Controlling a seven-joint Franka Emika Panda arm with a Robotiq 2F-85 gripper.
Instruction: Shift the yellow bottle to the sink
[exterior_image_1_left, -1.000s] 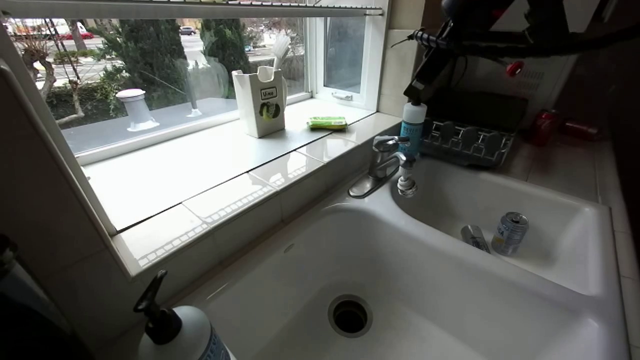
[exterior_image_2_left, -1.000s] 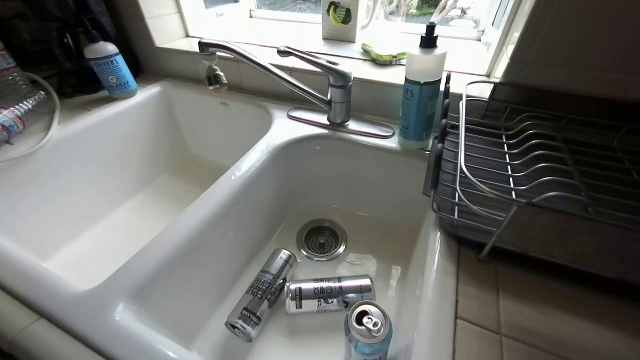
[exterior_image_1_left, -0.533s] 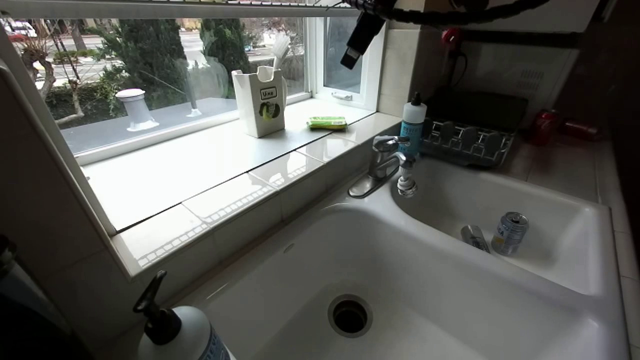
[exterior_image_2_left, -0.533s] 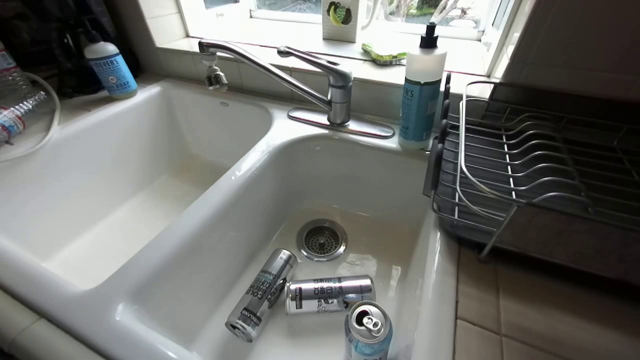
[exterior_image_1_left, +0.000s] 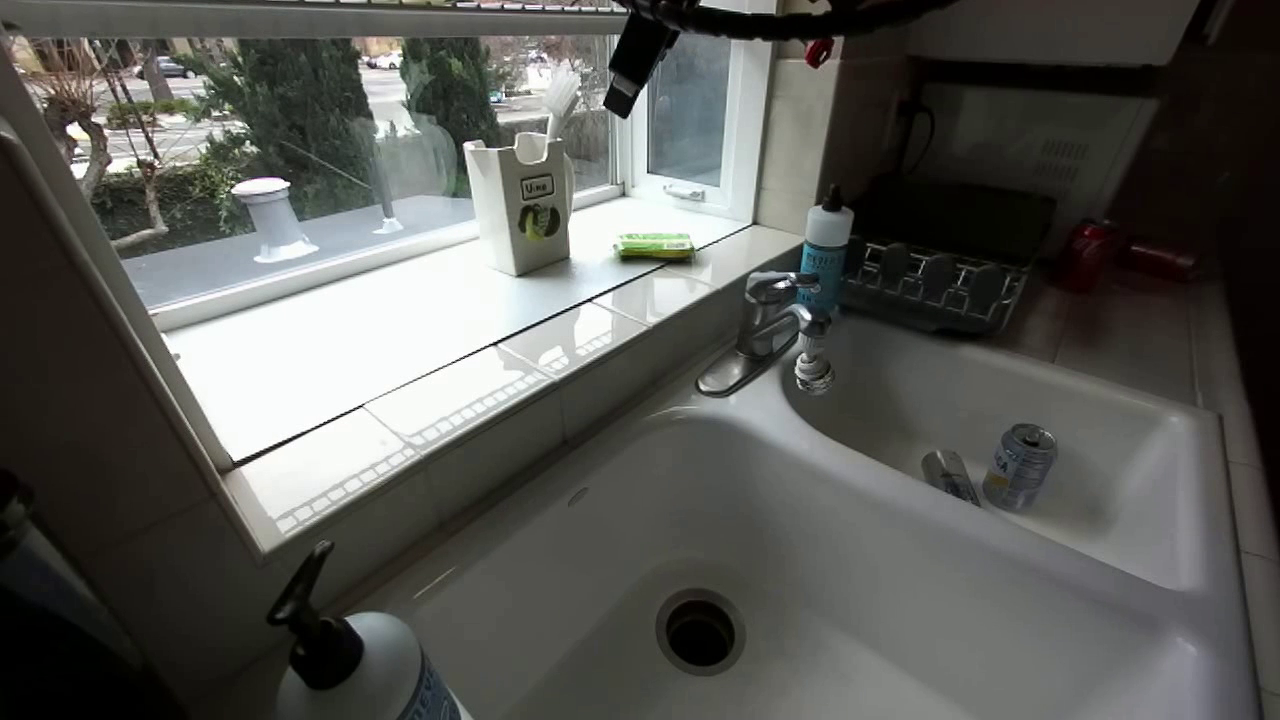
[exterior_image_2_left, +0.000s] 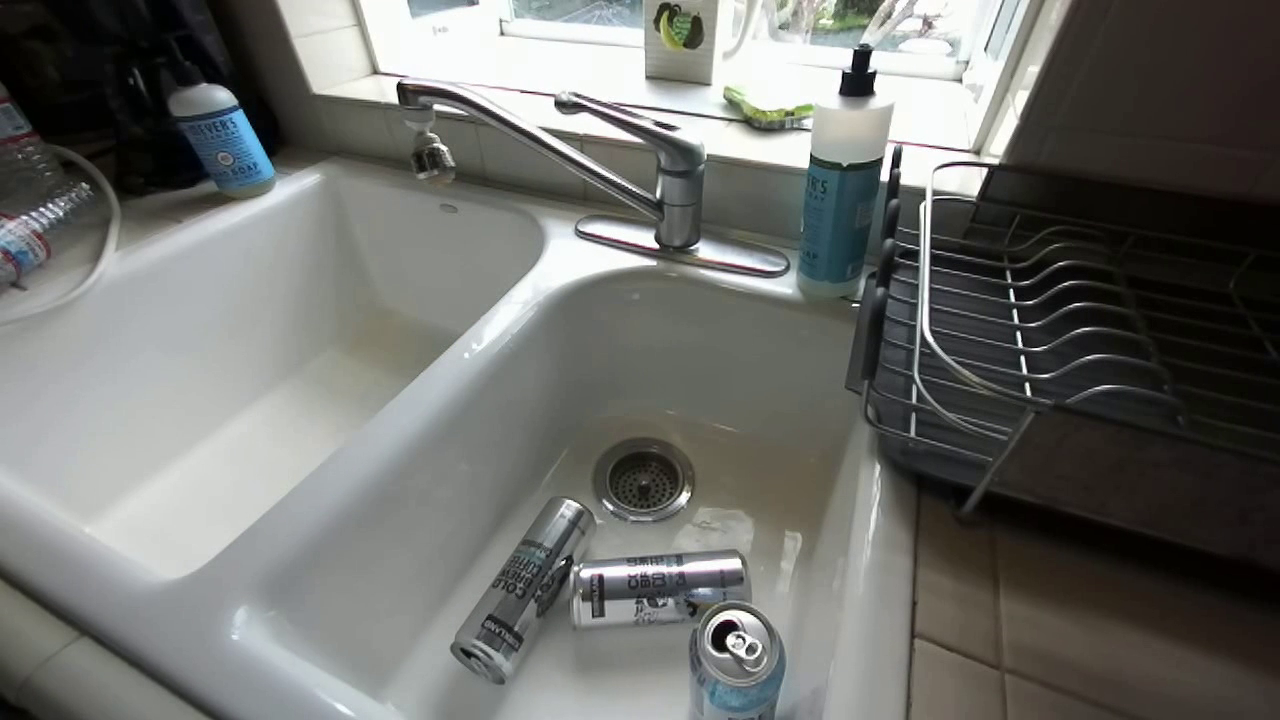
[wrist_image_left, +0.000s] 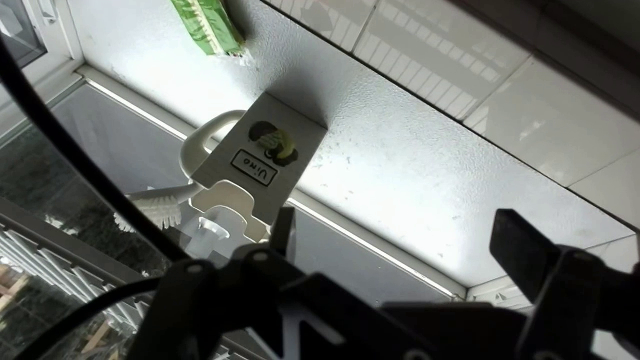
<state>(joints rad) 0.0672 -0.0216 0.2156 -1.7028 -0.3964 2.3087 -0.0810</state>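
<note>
The yellow bottle is out of view in all frames. The glossy white double sink (exterior_image_1_left: 880, 520) fills the lower part of both exterior views, with a dark drain (exterior_image_1_left: 700, 632) in the nearer basin and a chrome tap (exterior_image_2_left: 680, 190) between the basins. My gripper (wrist_image_left: 392, 220) stands open over the window sill in the wrist view, its two black fingers wide apart with nothing between them. A dark fingertip (exterior_image_1_left: 622, 92) hangs high in front of the window in an exterior view; the rest of the gripper is mostly cut off by the top edge.
On the sill stand a white jug (exterior_image_1_left: 520, 205) with a brush and a green packet (exterior_image_1_left: 653, 246). A blue-labelled bottle (exterior_image_2_left: 845, 190) stands by the tap, a dish rack (exterior_image_2_left: 1040, 310) beside it. Cans (exterior_image_2_left: 660, 590) lie in a basin. A pump bottle (exterior_image_1_left: 365, 665) is near.
In an exterior view the arm has swung left, from above the dish rack and blue-labelled bottle to in front of the window, high up. Nothing on the sink or sill has moved.
</note>
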